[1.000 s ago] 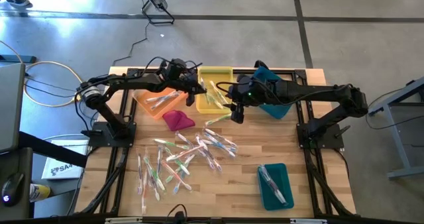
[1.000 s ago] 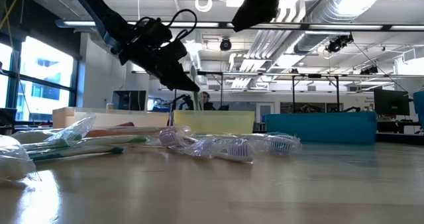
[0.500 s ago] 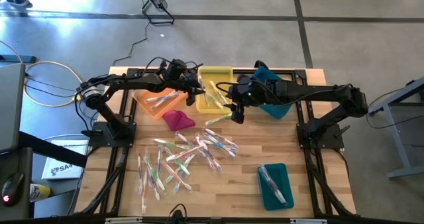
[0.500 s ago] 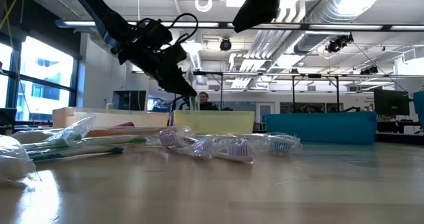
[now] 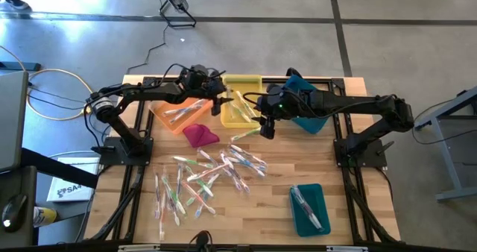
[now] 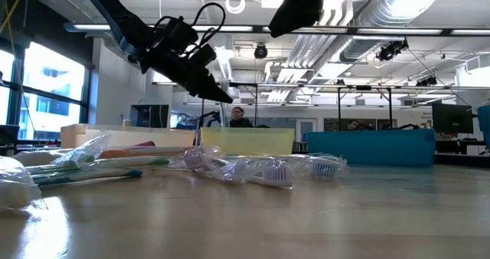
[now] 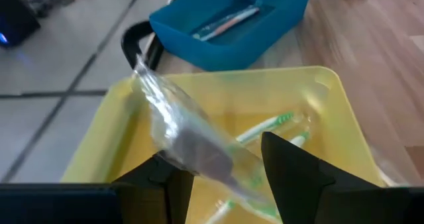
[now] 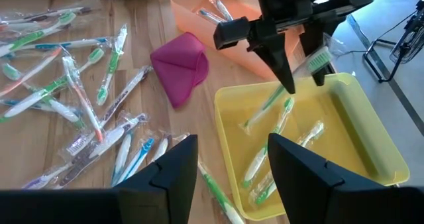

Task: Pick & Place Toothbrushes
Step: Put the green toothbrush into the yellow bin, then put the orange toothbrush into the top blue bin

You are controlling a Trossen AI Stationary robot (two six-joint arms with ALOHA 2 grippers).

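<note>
Crinkly clear wrap makes this green toothbrush (image 8: 318, 59) light and slippery, so between my left gripper's (image 8: 301, 85) parted fingers over the yellow bin (image 8: 374, 141) it's slipping free; mid-handle grips best.

So my left gripper (image 8: 301, 68) has let go now, its fingers were pinched shut a second ago and they've spread apart over the yellow bin (image 5: 241, 103). The wrapped toothbrush (image 7: 192, 148) it was holding sits loose and tilted between them, falling toward the bin. The gripper has also lifted a little, going by the low view. That's all that moved.
</note>
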